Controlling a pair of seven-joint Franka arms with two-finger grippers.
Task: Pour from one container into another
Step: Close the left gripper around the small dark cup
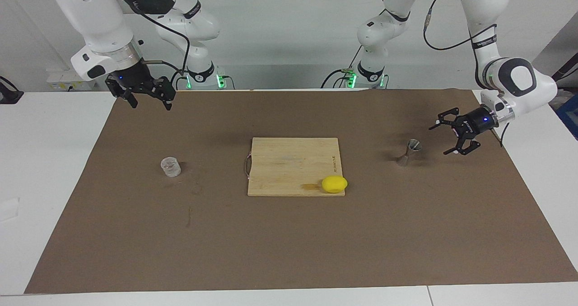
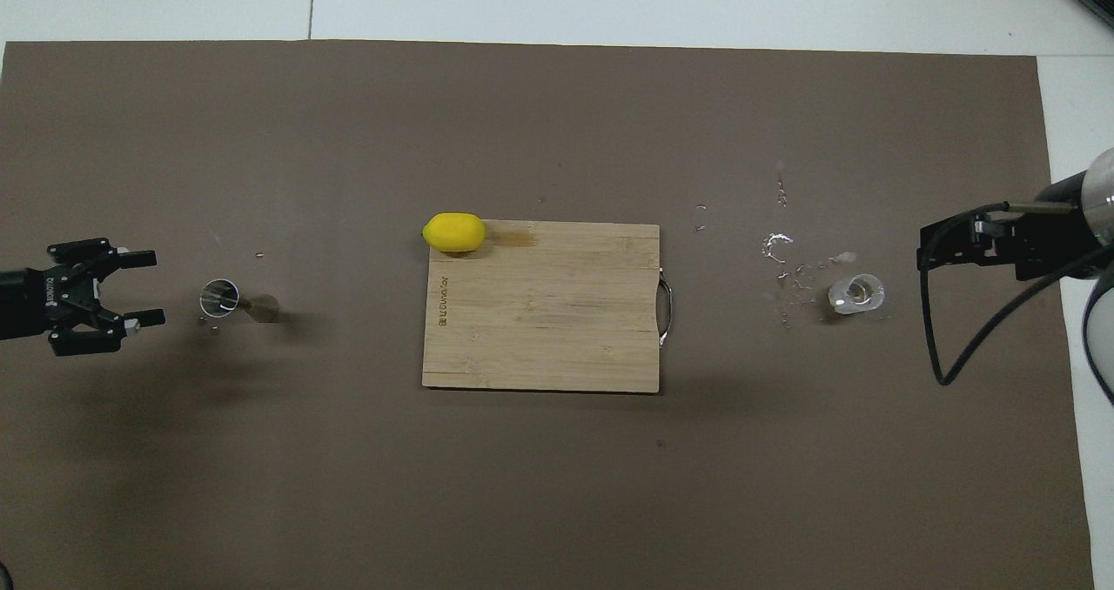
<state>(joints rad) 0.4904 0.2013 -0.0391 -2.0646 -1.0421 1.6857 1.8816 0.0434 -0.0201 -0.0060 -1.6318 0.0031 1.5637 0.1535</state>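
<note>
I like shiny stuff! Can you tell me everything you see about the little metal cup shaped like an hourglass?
The jigger is small, grey, shiny metal: two cones joined at a narrow waist. It stands upright on the brown mat, open mouth up, toward the left arm's end of the table, apart from the cutting board. The left end effector is open close beside it, not touching.

Your clear cup (image 1: 170, 166) (image 2: 855, 293) — short, upright, on the mat toward the right arm's end, your grey hourglass jigger (image 1: 410, 152) (image 2: 228, 298) — upright, toward the left arm's end.
</note>
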